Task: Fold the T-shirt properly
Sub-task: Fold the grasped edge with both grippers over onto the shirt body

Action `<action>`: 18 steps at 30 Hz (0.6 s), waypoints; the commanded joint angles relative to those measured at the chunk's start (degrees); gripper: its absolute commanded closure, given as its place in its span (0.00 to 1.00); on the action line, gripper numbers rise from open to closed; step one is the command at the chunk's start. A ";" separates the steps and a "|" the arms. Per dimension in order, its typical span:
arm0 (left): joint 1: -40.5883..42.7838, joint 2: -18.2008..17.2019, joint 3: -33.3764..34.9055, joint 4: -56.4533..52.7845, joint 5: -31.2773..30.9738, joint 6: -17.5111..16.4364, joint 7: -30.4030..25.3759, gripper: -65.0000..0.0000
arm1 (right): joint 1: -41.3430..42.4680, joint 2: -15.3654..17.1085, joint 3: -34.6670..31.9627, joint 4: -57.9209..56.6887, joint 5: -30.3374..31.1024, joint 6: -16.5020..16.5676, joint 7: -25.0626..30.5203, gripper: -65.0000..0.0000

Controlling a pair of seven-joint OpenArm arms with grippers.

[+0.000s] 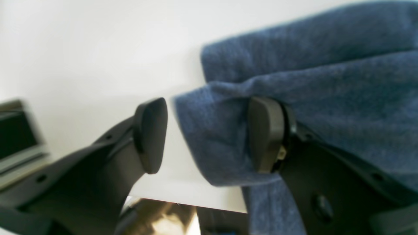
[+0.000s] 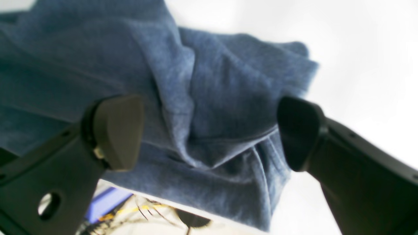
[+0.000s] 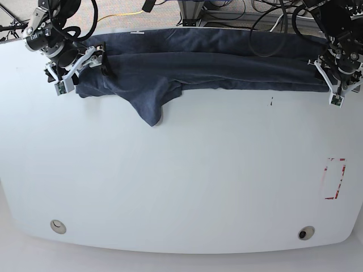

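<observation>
- We cannot read the T-shirt lettering; both wrist views are blurred.
- The navy shirt lies in a long folded band along the table far edge, one flap drooping forward.
- Left end effector and right end effector gape apart at its ends, apparently holding nothing.

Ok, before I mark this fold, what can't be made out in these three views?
- T-shirt far edge and collar: base view, covered by its own folded layers and crossed by cables at the table's back.
- White lettering: base view shows only a tiny pale mark, too small to read.
- Cloth under the left gripper: left wrist view is blurred, one jaw covers it.
- Right gripper: right wrist view is blurred; contact with the cloth is unclear.
</observation>
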 commanded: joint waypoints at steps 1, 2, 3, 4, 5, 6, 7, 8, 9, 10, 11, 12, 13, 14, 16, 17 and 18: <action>-0.53 -0.97 -0.08 5.72 -4.30 0.36 1.54 0.44 | 0.20 0.62 1.05 1.24 5.37 -0.03 1.23 0.05; -0.53 -1.14 -0.26 7.30 -6.05 0.36 3.30 0.44 | 0.20 0.62 0.96 1.24 7.13 -0.03 1.14 0.05; -0.62 -1.23 -0.26 8.18 -7.37 0.36 4.70 0.44 | 0.11 0.62 0.88 1.24 8.71 -0.03 1.14 0.05; -0.62 -1.23 -0.26 9.06 -8.96 0.36 6.55 0.44 | 0.11 0.62 0.79 1.15 10.56 -0.03 1.05 0.05; -0.79 -1.14 -0.08 9.85 -10.54 0.36 8.57 0.44 | 0.11 0.62 0.70 1.06 12.41 -0.03 1.05 0.05; -1.06 -0.97 -0.08 10.12 -11.24 0.36 9.80 0.45 | 0.11 0.45 0.35 0.97 13.37 -0.03 0.88 0.06; -1.15 -0.88 0.01 10.12 -11.86 0.36 10.77 0.45 | 0.11 0.27 -0.62 0.97 13.90 -0.03 0.44 0.09; -1.06 -0.88 0.09 9.94 -11.86 0.36 11.21 0.45 | 0.11 0.27 -1.50 0.97 13.90 -0.03 0.00 0.14; -1.06 -0.53 0.53 9.59 -11.68 0.36 11.30 0.45 | 0.02 0.27 -2.55 0.97 13.90 -0.03 -0.35 0.24; -0.88 0.26 0.80 8.88 -11.68 0.36 11.30 0.45 | 0.02 0.27 -3.17 0.89 13.81 -0.03 -0.44 0.32; -0.44 0.97 0.97 8.18 -11.68 0.36 11.30 0.45 | 0.02 0.18 -3.70 0.62 13.72 -0.03 -0.44 0.43; 0.26 1.41 1.06 7.30 -11.68 0.36 11.30 0.45 | 0.02 0.09 -4.14 -0.43 13.72 -0.03 -0.44 0.57; 0.79 1.41 1.06 6.77 -11.68 0.36 11.30 0.45 | 0.11 0.09 -4.40 -1.22 13.72 -0.03 -0.44 0.69; 1.40 1.50 1.06 6.16 -11.68 0.36 11.30 0.45 | 0.11 0.09 -4.49 -2.10 13.72 -0.03 -0.44 0.79; 2.81 1.50 1.06 3.96 -11.68 0.36 11.21 0.45 | 0.02 0.18 -4.49 -4.74 11.79 -0.03 -0.44 0.98; 2.90 1.50 1.06 2.55 -11.68 0.36 11.21 0.45 | 0.37 0.27 -4.49 -5.97 10.12 -0.03 -0.26 0.99; 2.90 1.50 1.06 1.50 -11.68 0.36 11.21 0.45 | 0.55 0.45 -4.58 -6.94 8.80 -0.03 -0.09 0.99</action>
